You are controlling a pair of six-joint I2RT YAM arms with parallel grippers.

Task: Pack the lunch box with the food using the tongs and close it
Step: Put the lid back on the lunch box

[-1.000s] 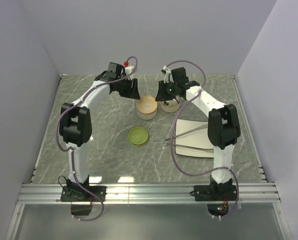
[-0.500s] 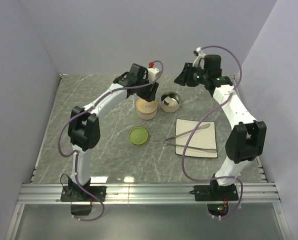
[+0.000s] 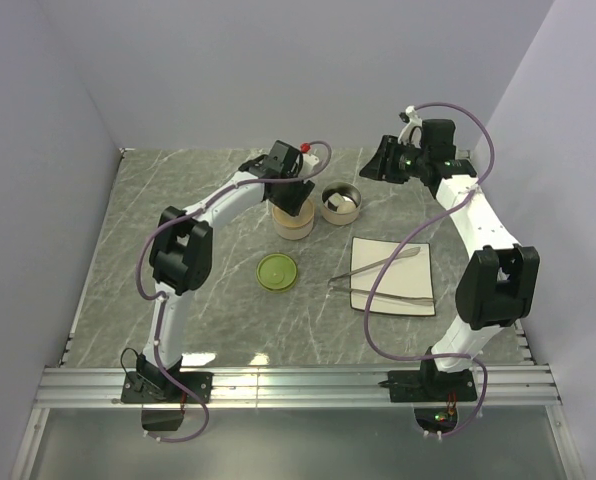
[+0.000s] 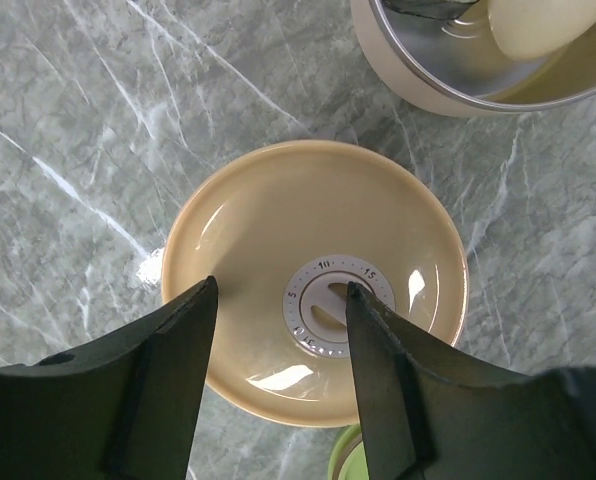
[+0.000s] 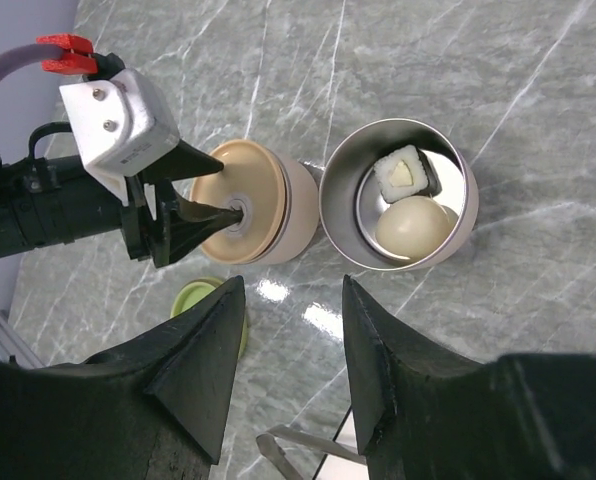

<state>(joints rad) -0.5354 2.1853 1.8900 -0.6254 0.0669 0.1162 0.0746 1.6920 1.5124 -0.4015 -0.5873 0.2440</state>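
With the left gripper hanging half-spread and empty over the cream lid, and the right gripper parted and empty, the right should descend squarely across both arms of the tongs, which lie on the white tray at the overhead view's lower right.

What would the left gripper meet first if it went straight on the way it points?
Probably the cream lid, right beyond the left gripper's open fingers; how far off is unclear.
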